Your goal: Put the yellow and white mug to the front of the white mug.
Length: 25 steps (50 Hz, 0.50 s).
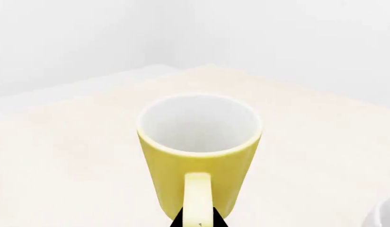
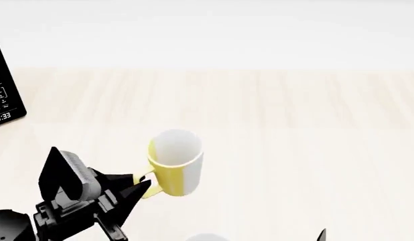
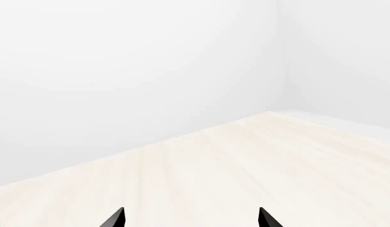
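Observation:
The yellow and white mug point(image 2: 175, 163) stands upright, yellow on the side toward my left arm and white on the other, with its yellow handle pointing at that arm. My left gripper point(image 2: 141, 188) is shut on the handle; in the left wrist view the mug point(image 1: 198, 142) fills the middle and the gripper point(image 1: 198, 220) has a black finger on each side of the handle. Only a sliver of the white mug point(image 2: 205, 237) shows at the bottom edge, also seen as the white mug point(image 1: 384, 215) in the corner. My right gripper point(image 3: 190, 218) is open over bare table.
A black device with a lit display point(image 2: 2, 85) stands at the far left. The pale wooden table point(image 2: 294, 125) stretches back to a white wall. One black tip of the right arm point(image 2: 322, 235) shows at the bottom right.

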Available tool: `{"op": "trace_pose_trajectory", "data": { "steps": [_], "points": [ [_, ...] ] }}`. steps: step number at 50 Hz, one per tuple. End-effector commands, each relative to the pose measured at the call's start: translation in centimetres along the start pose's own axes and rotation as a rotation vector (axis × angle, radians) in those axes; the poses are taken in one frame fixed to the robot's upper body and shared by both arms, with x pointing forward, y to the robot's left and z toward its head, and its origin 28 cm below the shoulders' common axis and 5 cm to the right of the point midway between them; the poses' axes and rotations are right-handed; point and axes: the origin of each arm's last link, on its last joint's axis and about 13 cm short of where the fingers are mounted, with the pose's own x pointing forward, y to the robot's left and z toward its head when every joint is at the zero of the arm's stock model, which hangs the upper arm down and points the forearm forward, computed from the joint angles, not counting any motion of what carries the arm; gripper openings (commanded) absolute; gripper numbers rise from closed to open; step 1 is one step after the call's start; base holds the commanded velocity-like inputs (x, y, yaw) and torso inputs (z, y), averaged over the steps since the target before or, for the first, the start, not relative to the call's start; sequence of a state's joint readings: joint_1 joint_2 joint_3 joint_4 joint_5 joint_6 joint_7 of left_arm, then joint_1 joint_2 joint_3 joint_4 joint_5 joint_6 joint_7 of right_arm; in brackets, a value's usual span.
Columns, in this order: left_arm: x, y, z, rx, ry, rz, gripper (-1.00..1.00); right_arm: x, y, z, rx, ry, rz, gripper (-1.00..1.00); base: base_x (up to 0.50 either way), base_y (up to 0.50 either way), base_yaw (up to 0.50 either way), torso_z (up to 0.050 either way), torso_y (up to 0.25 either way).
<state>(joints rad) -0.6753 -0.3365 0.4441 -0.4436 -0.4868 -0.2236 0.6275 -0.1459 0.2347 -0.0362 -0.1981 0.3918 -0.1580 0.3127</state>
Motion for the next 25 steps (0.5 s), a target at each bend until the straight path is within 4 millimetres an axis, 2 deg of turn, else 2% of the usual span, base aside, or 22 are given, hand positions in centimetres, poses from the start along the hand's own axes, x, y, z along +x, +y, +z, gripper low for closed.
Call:
{"op": "trace_pose_trajectory", "data": {
  "steps": [1, 8, 16, 25],
  "points": [
    [0.2, 1.9, 2.5, -0.052, -0.037, -0.158, -1.0, 0.1, 0.0, -0.4, -0.004, 0.0, 0.017, 1.0, 0.0, 0.0, 0.0, 0.0, 0.0],
    [-0.1, 2.0, 3.1, -0.032, -0.03, -0.143, -1.0, 0.1, 0.0, -0.5, -0.005, 0.002, 0.018, 1.0, 0.0, 0.0, 0.0, 0.0, 0.0],
    [0.6, 2.0, 3.4, -0.066, -0.082, -0.124, -1.0, 0.1, 0.0, -0.4, -0.004, 0.001, 0.018, 1.0, 0.0, 0.0, 0.0, 0.0, 0.0],
    [1.6, 1.0, 2.6, -0.065, -0.071, -0.191, -1.0, 0.1, -0.1, -0.4, -0.003, 0.0, 0.018, 1.0, 0.0, 0.0, 0.0, 0.0, 0.0]
  ]
}}
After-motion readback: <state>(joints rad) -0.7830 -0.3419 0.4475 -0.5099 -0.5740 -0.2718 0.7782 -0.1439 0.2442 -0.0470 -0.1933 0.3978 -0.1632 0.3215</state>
